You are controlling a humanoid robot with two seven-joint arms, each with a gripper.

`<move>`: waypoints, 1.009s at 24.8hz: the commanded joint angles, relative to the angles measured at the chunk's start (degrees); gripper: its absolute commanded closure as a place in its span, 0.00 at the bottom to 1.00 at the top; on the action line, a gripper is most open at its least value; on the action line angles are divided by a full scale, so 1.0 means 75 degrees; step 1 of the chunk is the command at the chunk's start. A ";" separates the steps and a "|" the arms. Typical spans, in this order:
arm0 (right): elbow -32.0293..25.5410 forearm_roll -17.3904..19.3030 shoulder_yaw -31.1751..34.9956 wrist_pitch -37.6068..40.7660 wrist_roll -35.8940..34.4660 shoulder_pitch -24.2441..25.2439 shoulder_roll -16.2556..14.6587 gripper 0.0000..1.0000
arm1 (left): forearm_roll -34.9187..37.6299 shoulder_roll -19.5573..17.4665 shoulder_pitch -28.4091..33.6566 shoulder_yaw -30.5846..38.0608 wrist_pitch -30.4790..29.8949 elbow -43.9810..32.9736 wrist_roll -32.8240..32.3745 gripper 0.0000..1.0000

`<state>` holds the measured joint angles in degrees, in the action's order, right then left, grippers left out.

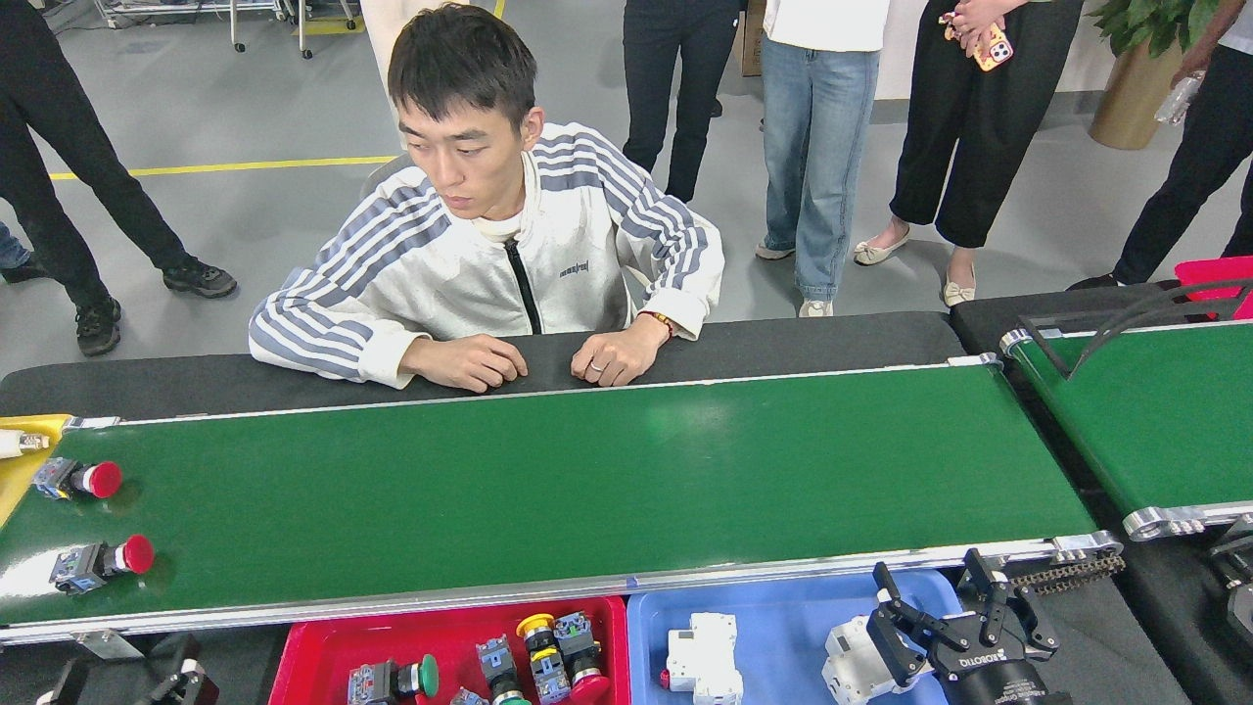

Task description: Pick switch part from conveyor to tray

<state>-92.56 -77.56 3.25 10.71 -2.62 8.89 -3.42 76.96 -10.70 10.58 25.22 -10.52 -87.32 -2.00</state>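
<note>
One long green conveyor (587,470) fills the middle, running well up and left of the right gripper (945,612), which hangs low over the blue tray (773,627) with its black fingers (896,612) spread apart and nothing between them. A second green belt (1155,411) with a black bracket sits up and right of that gripper. One seated person in a striped jacket (509,245) leans on the far edge, both hands resting there. Two trays: the blue one holds two white breaker blocks (700,656), one just left of the gripper; the red tray (313,656), farther left, holds several push-button switches (548,646). Two red-capped switch parts (93,563) lie at the belt's far left end. The left gripper (181,676) barely peeks in at the bottom edge; can't tell its opening.
</note>
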 commanded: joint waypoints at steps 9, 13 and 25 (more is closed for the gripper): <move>-0.0069 0.0028 0.0036 0.0025 -0.0003 -0.0095 -0.0024 0.00 | 0.0016 -0.1468 -0.2407 -0.0034 0.0020 0.3380 0.0044 0.01; -0.0069 0.0028 0.0024 0.0037 -0.0003 -0.0118 -0.0024 0.00 | 0.0016 -0.1690 -0.2805 -0.0034 0.0078 0.4095 0.0044 0.01; 0.0013 0.0134 0.0013 0.0388 -0.0003 -0.0247 -0.0060 0.00 | 0.0040 -0.2300 -0.3638 -0.0210 0.1039 0.6158 0.0127 0.05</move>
<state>-91.96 -76.73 3.22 12.63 -2.51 7.72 -3.42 77.11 -27.53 -16.65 24.20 -4.72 -41.63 -0.66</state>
